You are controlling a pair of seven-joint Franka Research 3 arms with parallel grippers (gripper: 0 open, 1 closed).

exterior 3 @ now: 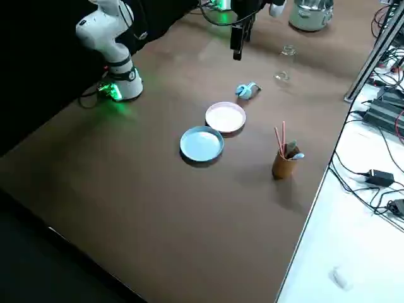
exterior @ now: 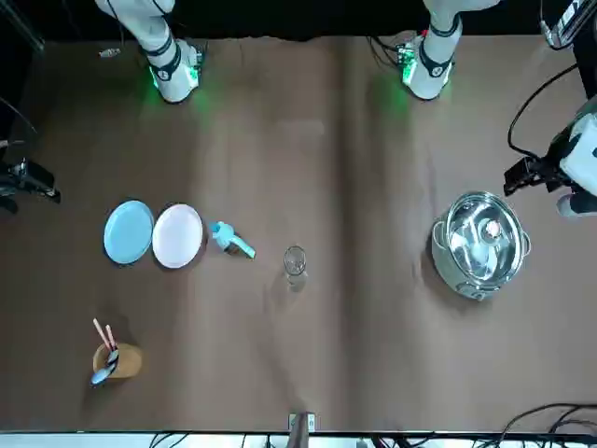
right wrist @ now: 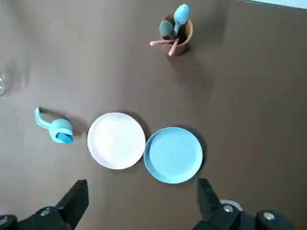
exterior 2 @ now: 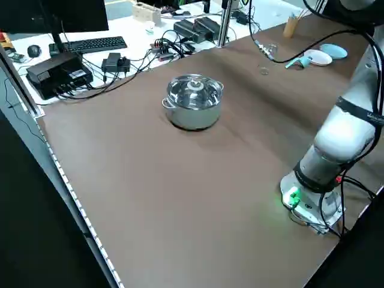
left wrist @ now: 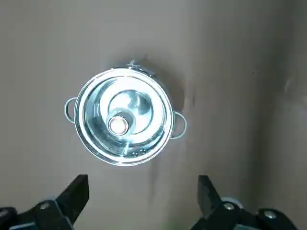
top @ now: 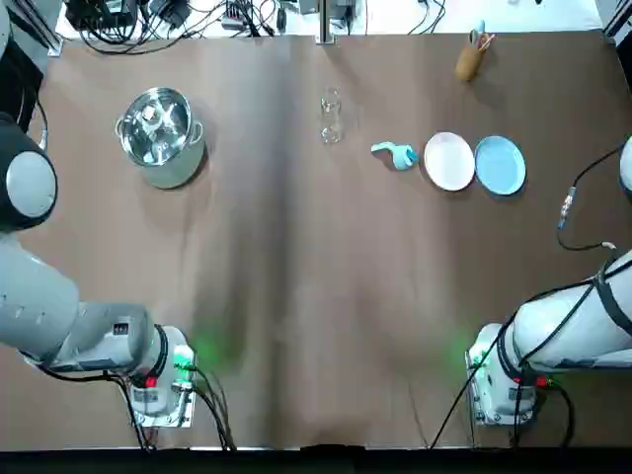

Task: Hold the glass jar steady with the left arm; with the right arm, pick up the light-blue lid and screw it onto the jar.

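**Nothing gripped yet**

Your left gripper (left wrist: pixel 144 188) is hanging spread above the steel pot (top: pixel 161 135). The glass jar (top: pixel 330 118) is standing mid-table, light-blue lid (top: pixel 396 155) lying near, likely for a short carry. Your right gripper (right wrist: pixel 143 190) is hovering parted over the white plate (right wrist: pixel 116 140).

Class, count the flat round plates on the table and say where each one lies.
2. The white plate lies on the robot's right half of the table; the light-blue plate lies close beside it, nearer the right edge. Nothing seems to hide another.
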